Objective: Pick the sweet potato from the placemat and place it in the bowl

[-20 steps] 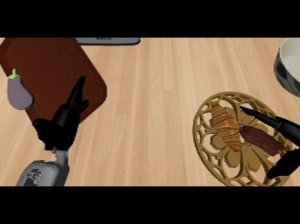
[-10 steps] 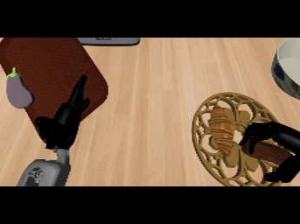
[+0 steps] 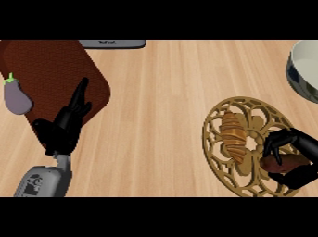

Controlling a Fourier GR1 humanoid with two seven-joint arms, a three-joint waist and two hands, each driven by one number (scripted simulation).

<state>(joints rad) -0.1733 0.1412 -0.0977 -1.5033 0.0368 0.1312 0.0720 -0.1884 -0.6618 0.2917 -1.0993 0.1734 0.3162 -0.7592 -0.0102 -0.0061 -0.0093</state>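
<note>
Reddish-brown and stubby, the sweet potato (image 3: 284,163) lies on the near right part of the round gold openwork placemat (image 3: 219,139), and the right hand (image 3: 305,155) has its fingers (image 3: 276,144) and thumb curled round it. Whether it has left the mat cannot be told. A golden croissant (image 3: 234,135) sits just left of the hand on the same mat. The bowl (image 3: 312,74), white inside with a dark outer wall, stands at the far right, cut by the edge and well apart from the mat.

To do this step well, I judge the hand should rise straight up before heading far and right, so the croissant is not nudged, and should clear the bowl's rim before letting go over its middle.

Over at the left, the left hand (image 3: 64,126) rests with straight fingers on the near edge of a dark brown mat (image 3: 45,69); a purple eggplant (image 3: 16,98) lies at that mat's left edge. A grey object (image 3: 112,43) shows at the tabletop's (image 3: 161,102) far edge.
</note>
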